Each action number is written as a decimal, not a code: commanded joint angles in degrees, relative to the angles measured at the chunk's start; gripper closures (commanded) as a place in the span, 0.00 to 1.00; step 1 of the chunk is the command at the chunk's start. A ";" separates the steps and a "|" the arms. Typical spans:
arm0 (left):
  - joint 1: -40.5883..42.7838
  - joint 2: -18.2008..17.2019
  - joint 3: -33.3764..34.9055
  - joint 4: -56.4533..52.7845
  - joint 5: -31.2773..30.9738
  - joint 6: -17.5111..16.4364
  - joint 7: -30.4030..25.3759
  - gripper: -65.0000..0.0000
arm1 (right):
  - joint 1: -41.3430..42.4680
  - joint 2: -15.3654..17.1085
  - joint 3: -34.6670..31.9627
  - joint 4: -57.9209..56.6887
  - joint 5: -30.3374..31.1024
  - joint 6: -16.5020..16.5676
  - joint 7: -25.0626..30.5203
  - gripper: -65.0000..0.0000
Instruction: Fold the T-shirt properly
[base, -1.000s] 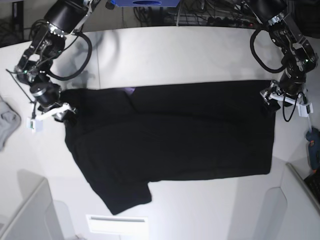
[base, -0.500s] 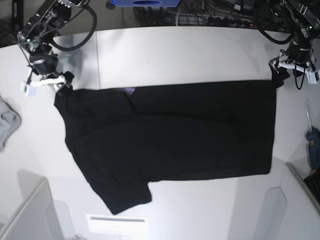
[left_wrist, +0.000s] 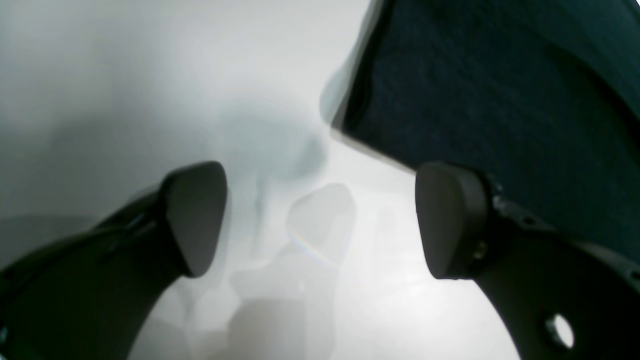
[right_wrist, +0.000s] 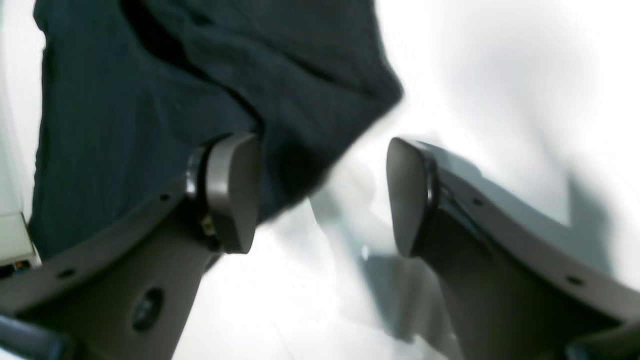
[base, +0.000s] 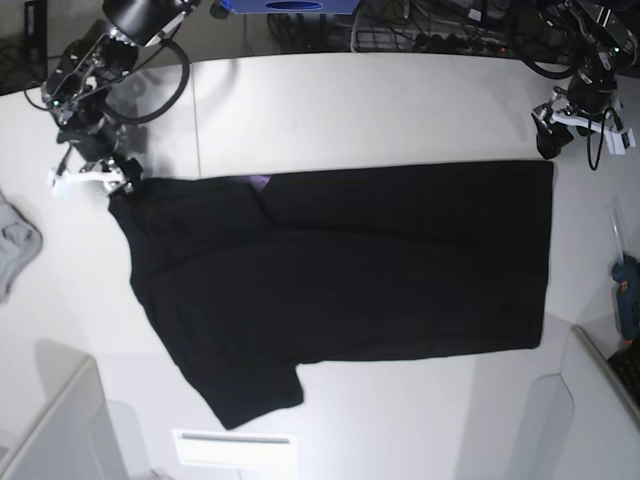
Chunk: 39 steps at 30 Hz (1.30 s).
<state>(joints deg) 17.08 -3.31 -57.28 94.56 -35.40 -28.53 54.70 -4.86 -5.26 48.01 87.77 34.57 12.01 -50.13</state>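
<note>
1. The shirt (base: 340, 290) lies spread on the table (base: 330, 100), plain black side up. Its long axis runs 9 to 3 o'clock in the base view, and one sleeve juts toward 7 o'clock.
2. A purple sliver shows at the upper fold line, near 11 o'clock of the cloth. I judge one lengthwise fold is already laid, with the print side tucked under.
3. The left gripper (left_wrist: 320, 220) hovers off the shirt's 2 o'clock corner. Its fingers (left_wrist: 197, 217) are spread wide and hold nothing; white table shows between them. The cloth corner sits just beyond the gap, toward 1 o'clock in the wrist view.
4. The right gripper (right_wrist: 322, 195) is at the 10 o'clock corner. Its fingers (right_wrist: 232, 192) are likewise apart, with the cloth edge showing between them. One finger overlaps the cloth edge in the picture; contact cannot be told because of blur.
5. Both grippers sit at the two far corners, likely because those were the fold's carry points. The hem there lies straight.
6. A grey cloth (base: 15, 245) at 9 o'clock and a blue tool (base: 627, 295) at 3 o'clock lie clear of the shirt.
7. Judgement: the next fold likely needs the sleeve at 7 o'clock tucked in. The risk is dragging the laid layer.
</note>
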 joint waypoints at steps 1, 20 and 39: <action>-0.16 -0.86 -0.17 0.78 -0.87 -0.17 -1.03 0.12 | 0.34 0.11 0.30 -0.16 -0.32 -0.01 -0.46 0.44; -5.61 -1.22 1.41 -7.22 -0.69 0.18 -1.03 0.12 | 1.83 0.20 0.21 -3.94 -0.50 -0.01 -0.29 0.44; -10.88 -1.04 5.80 -13.99 -0.69 5.11 -0.94 0.13 | 1.74 0.20 -0.14 -3.94 -0.59 -0.01 2.96 0.44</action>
<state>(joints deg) 5.74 -4.32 -51.64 80.97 -37.80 -24.32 50.76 -3.05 -5.08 47.90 83.85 35.62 12.86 -46.41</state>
